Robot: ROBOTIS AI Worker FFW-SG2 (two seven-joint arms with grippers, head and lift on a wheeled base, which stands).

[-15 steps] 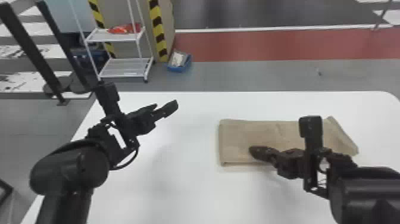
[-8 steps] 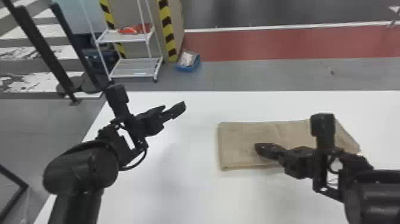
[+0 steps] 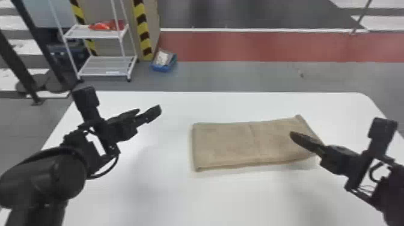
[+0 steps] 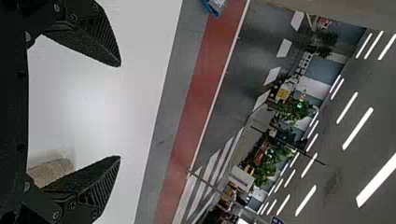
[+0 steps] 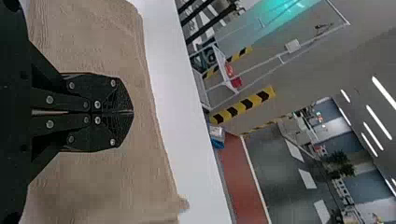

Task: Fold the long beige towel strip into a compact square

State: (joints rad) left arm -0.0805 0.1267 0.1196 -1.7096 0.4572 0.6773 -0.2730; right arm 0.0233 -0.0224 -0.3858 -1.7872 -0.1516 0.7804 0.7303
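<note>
Towel strip (image 3: 225, 144) lying flat on the table (image 3: 180, 195) as a wide, low rectangle, right of the left claw (image 3: 149, 110), with its right part below the right claw (image 3: 291, 133). Left to right: table's left edge runs under the left arm. White rack (image 3: 90, 33) on the floor beyond the left claw. That claw is over the tabletop, fingers spread, nothing between them. Bare white surface from its tips to the towel's left edge; room to move sideways there, more on the near side. Blue bin (image 3: 163, 61) on the floor, past the table's far edge. Towel's left edge fairly straight, faint crease line mid-towel, far right corner poking out past the right claw's tips, right edge slanting back toward that claw. Right claw: fingers pressed together; can't tell if the tips touch cloth. Table's right edge beyond it, far corner rounded.
</note>
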